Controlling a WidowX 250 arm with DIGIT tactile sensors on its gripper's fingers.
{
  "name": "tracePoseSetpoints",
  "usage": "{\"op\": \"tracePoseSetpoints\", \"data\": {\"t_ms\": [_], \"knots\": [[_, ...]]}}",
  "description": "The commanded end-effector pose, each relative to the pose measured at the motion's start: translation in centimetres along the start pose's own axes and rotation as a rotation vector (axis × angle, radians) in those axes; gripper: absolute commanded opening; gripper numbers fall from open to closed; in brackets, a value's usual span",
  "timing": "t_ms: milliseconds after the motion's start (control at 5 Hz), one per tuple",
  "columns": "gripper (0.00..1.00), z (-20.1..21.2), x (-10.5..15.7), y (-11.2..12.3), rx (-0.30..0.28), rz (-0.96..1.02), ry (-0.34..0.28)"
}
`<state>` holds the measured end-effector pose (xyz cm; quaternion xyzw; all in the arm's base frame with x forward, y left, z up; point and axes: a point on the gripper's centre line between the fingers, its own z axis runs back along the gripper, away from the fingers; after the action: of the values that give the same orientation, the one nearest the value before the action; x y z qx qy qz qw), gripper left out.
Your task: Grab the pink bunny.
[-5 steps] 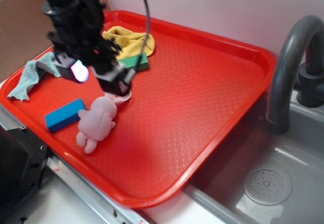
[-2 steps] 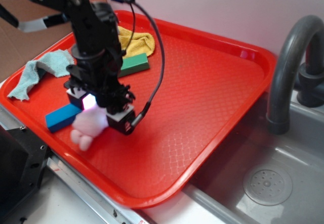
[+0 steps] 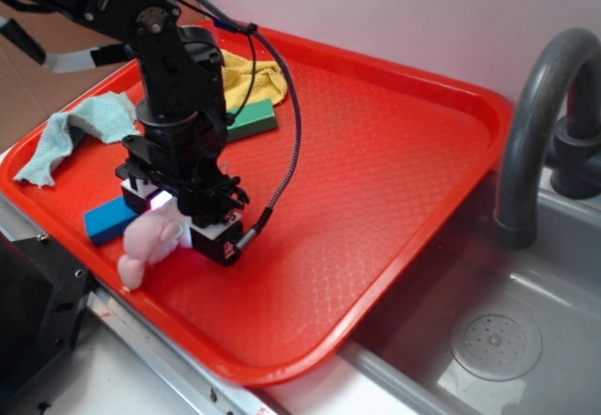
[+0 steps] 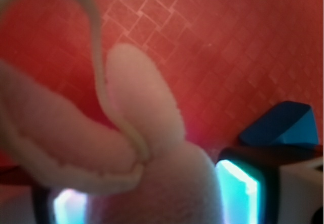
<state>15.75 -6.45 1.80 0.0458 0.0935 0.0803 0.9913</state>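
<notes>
A: The gripper (image 3: pixel 178 222) went down since 1 second ago, right? It was above the pink bunny (image 3: pixel 146 244) then.

B: Yes. Now the 2 fingers stand on both sides of the bunny, near the tray (image 3: pixel 376 152) front edge, beside the blue block (image 3: pixel 108 220). Clamped or not, I cannot tell. I think closing comes next.

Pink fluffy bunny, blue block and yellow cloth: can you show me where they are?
Pink plush bunny (image 3: pixel 148 239): exterior view, on its round body.
Blue rectangular block (image 3: pixel 105 219): exterior view, on its top face.
Crumpled yellow cloth (image 3: pixel 254 79): exterior view, on its folded middle.
</notes>
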Motion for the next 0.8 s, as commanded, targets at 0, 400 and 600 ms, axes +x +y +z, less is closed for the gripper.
{"op": "tracePoseSetpoints", "data": {"t_ms": [0, 400, 600], "knots": [[0.0, 1.9, 0.2, 0.4, -0.03, 0.03, -0.054], [0.0, 12.1, 0.4, 1.7, -0.03, 0.099, -0.169], [0.0, 17.0, -0.9, 2.5, -0.1, 0.07, -0.244]]}}
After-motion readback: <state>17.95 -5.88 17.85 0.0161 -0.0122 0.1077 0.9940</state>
